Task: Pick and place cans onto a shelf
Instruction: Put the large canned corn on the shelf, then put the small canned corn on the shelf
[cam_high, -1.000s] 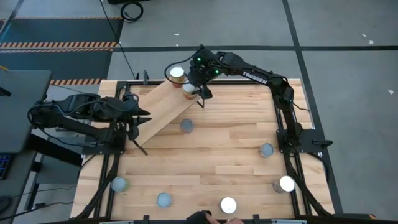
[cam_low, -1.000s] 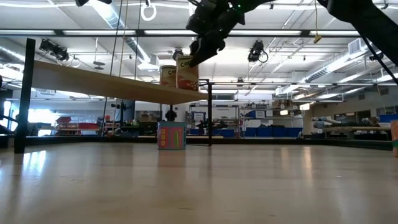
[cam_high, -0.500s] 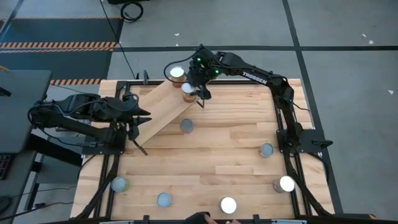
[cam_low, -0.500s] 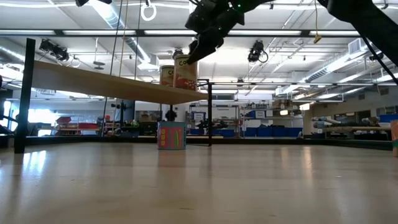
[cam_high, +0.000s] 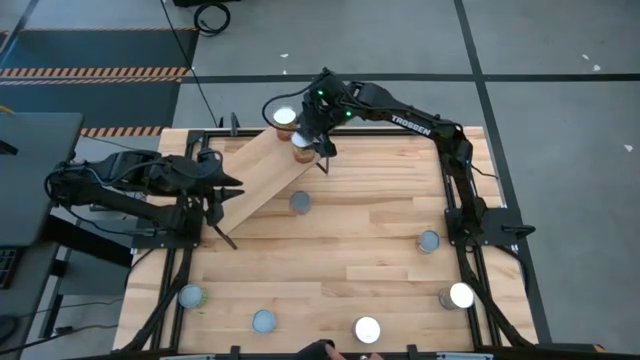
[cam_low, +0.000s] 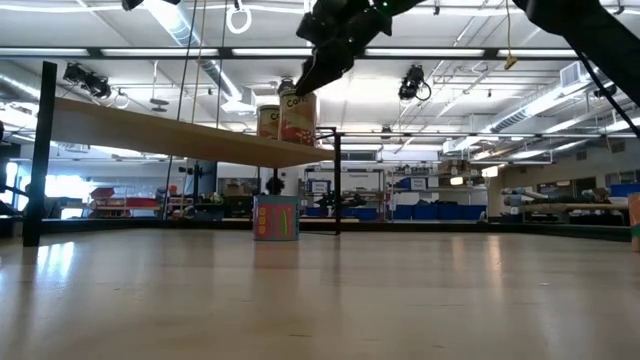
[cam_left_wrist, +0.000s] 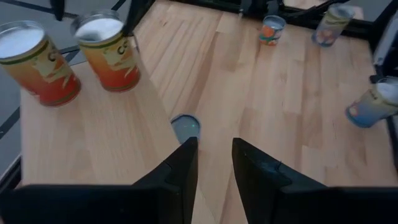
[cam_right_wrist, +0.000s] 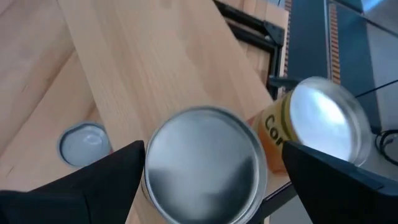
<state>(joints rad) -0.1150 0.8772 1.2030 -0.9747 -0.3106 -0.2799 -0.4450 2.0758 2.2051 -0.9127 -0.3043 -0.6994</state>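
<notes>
The shelf is a light-wood plank raised on black legs at the table's far left. Two orange-labelled cans stand upright on its far end. One is at the far corner, the other next to it. My right gripper is open over the second can. Its fingers stand on either side of the silver top, about level with it in the low view. My left gripper waits, slightly open and empty, by the shelf's near end. The left wrist view shows both cans.
Several more cans stand on the tabletop: one just beside the shelf, one at the right, others along the near edge. Black rails frame the table. A person's hand shows at the near edge.
My right gripper has gone up a little from the can on the shelf and slightly toward the other can. The can stays standing upright on the shelf's far end.
</notes>
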